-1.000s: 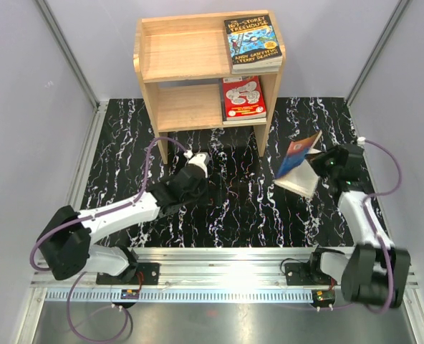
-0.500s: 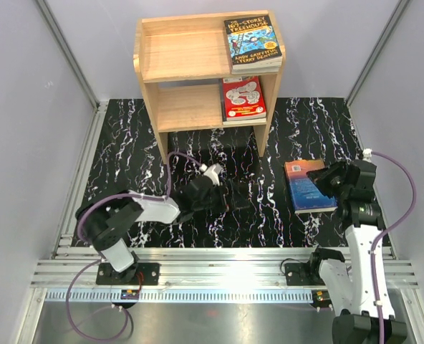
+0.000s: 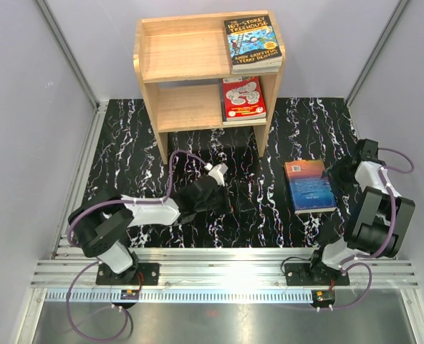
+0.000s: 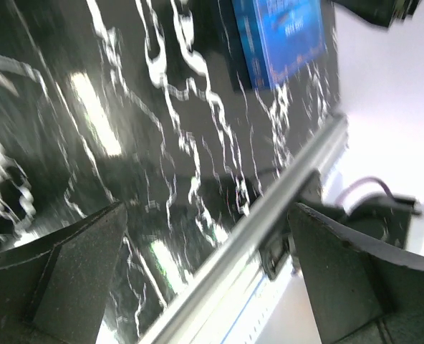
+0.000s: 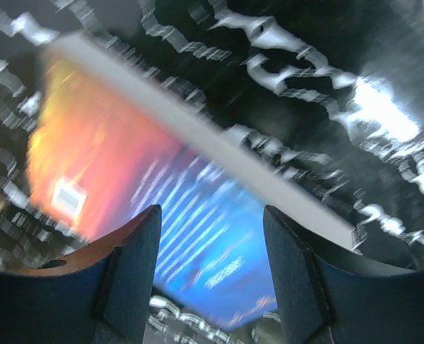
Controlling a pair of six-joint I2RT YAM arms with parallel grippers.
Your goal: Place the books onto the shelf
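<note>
The light wooden shelf [image 3: 198, 64] stands at the back of the mat. A blue book [image 3: 253, 41] lies on the right of its top tier and a red book [image 3: 243, 97] on the right of its lower tier. A thicker blue-orange book [image 3: 310, 185] lies flat on the mat at the right. My right gripper [image 3: 343, 172] is just beyond that book's right edge, open, holding nothing. The right wrist view shows the blue-orange book [image 5: 126, 165] blurred under the open right gripper [image 5: 212, 265]. My left gripper [image 3: 233, 197] is low over the mat's middle, open and empty. The left wrist view catches the book [image 4: 283, 36] at the top.
The black marbled mat [image 3: 126, 158] covers the table between grey walls. An aluminium rail [image 3: 219, 261] runs along the near edge; the left wrist view shows the rail [image 4: 269, 236] between the open left gripper [image 4: 212, 279] fingers. A purple cable [image 3: 172, 165] loops over the left arm.
The right gripper laid the tilted blue-orange book flat on the mat, opened and drew back to the right. The left arm swung right and lower over the mat.
</note>
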